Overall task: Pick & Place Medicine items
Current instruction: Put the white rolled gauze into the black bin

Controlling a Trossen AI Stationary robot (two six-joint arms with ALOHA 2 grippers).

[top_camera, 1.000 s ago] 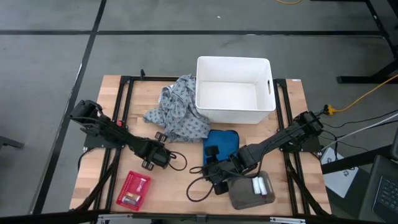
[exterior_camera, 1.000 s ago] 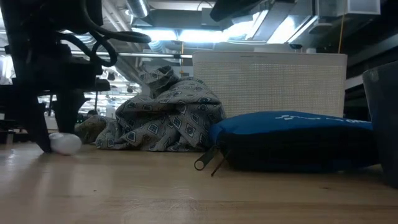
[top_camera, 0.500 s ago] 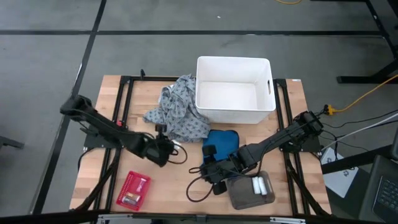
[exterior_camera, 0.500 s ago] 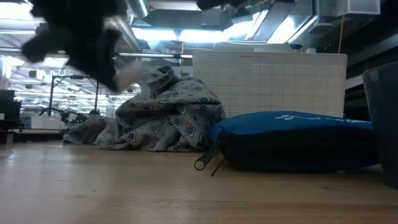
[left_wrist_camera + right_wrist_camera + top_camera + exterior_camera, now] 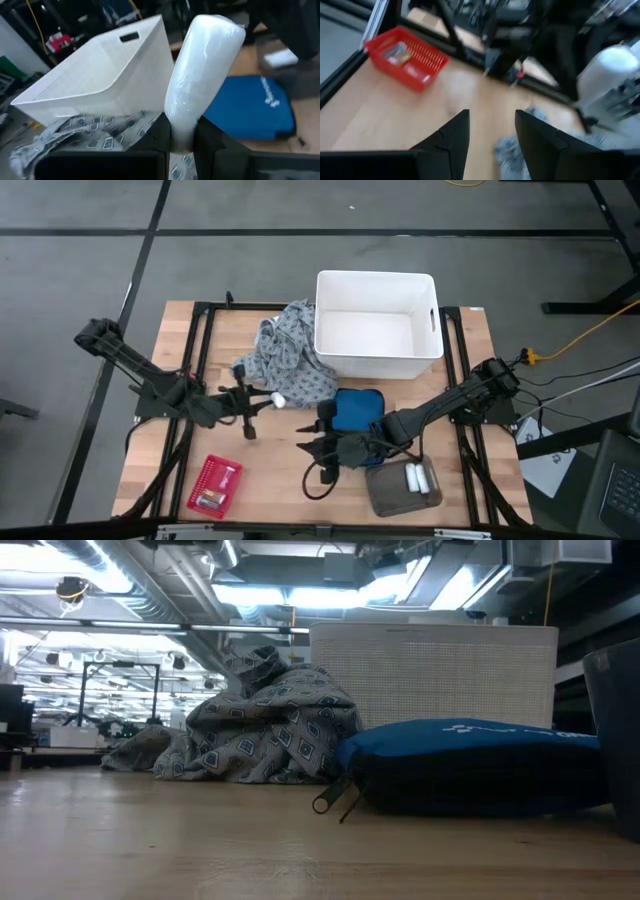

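Note:
My left gripper is shut on one medicine item, a white plastic-wrapped roll, and holds it in the air beside the grey patterned cloth. That same roll also shows in the right wrist view. Two more white rolls lie in a grey tray at the near right. My right gripper stands open near the blue pouch, nothing between its fingers. Neither gripper shows in the low view. My left gripper pinches one end of the roll between its two fingers. The rest of the roll sticks out past the fingertips, standing up across the fingers. The fingers reach nearly level from the table's left side. The roll is lifted clear of the table.
A white bin stands at the far middle, the cloth heaped against its left side. A red basket with small items sits at the near left. The blue pouch lies in front of the bin. Bare wood lies between the basket and the right gripper.
My left gripper has taken the white roll off the table at the near left and risen with it, going toward the far edge and the cloth and tipping from pointing down to nearly level. My right gripper has tipped upward and shifted slightly toward the table's left.

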